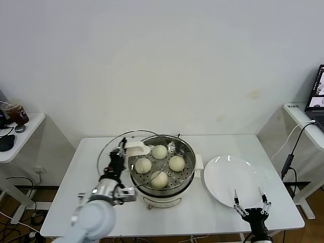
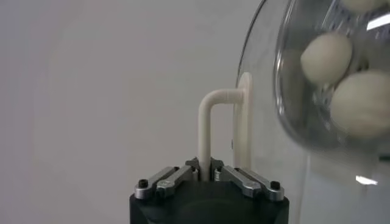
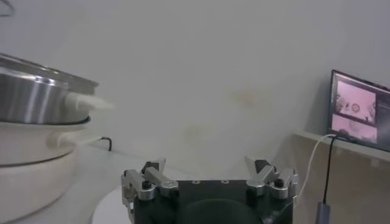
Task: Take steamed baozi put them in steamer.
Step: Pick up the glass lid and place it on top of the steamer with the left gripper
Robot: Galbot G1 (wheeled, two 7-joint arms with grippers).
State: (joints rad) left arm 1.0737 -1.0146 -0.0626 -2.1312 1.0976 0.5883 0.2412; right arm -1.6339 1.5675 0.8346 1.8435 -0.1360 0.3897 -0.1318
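A white table [image 1: 217,223] stands against a pale wall, and the steamer [image 1: 188,174] sits near the middle of it. All four baozi [image 1: 159,179] rest on its perforated tray, spaced apart in a ring, so the loading looks finished. The left claw [image 1: 123,150] is at the steamer's left side, closed tight on the white handle [image 2: 210,122] of the glass lid [image 1: 109,147]. The lid is held up in the air, partly over the steamer's left side, probably to keep the opening clear, or ready to be lowered as a cover. In the left wrist view the handle runs straight down between the closed fingers [image 2: 173,178], and three buns show through the curved glass. The white plate [image 1: 233,185] lies to the right of the steamer, nearer the front right corner, with nothing on it, likely where the buns came from. The right claw [image 1: 251,201] waits at the plate's front rim, by the table's front edge, fingers spread wide and holding nothing. Its arm seems idle.
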